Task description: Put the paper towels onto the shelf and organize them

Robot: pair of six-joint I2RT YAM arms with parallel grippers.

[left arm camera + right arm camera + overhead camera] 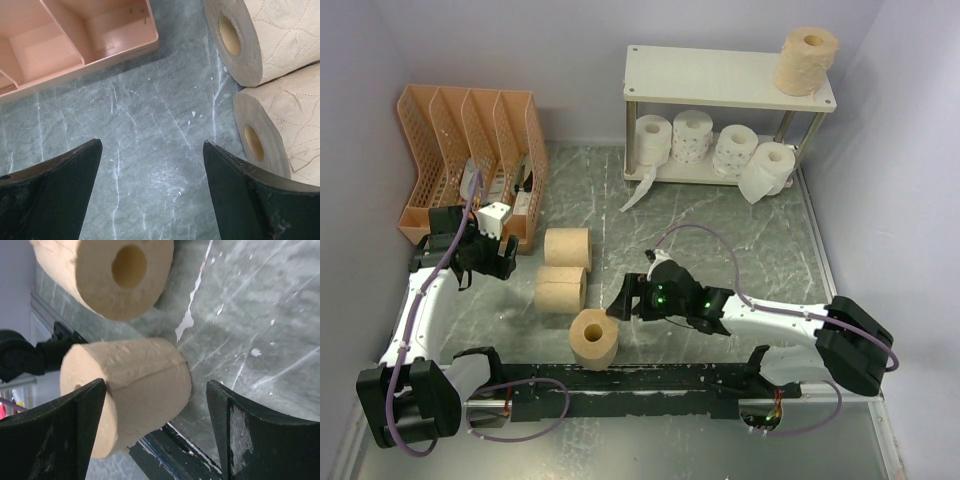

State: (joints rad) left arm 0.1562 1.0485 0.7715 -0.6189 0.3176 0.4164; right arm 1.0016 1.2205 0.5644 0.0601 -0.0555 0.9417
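Top external view: the shelf (720, 80) is up at 1 o'clock. Four white rolls (712, 140) sit along its lower board and one tan roll (807, 60) is on the top board, at the 3 o'clock end. Three more tan ones are loose on the desk (770, 240), a bit toward 9 o'clock from centre. They are the far roll (568, 247), the middle roll (561, 288) and the near roll (593, 339), which is down by the arm rail.

The right hand (156, 385) is spread wide with nothing in it. In its wrist view the near roll shows partly in the gap, over toward the 9 o'clock finger. I can't tell if it's touching.

The left hand (152, 150) is also spread and empty over bare desk. The far and middle rolls are at its 2 to 4 o'clock and the orange organizer (75, 45) is at 11.

On handling, I'd guess these are super light and squashy, and the paper looks grippy rather than slick. I'd pinch across the outer wall around mid-height, squeezing gently so the core doesn't crush. One finger down the hollow core and one outside could work too. Loose tails could unwind, since one white roll already has a sheet dangling.
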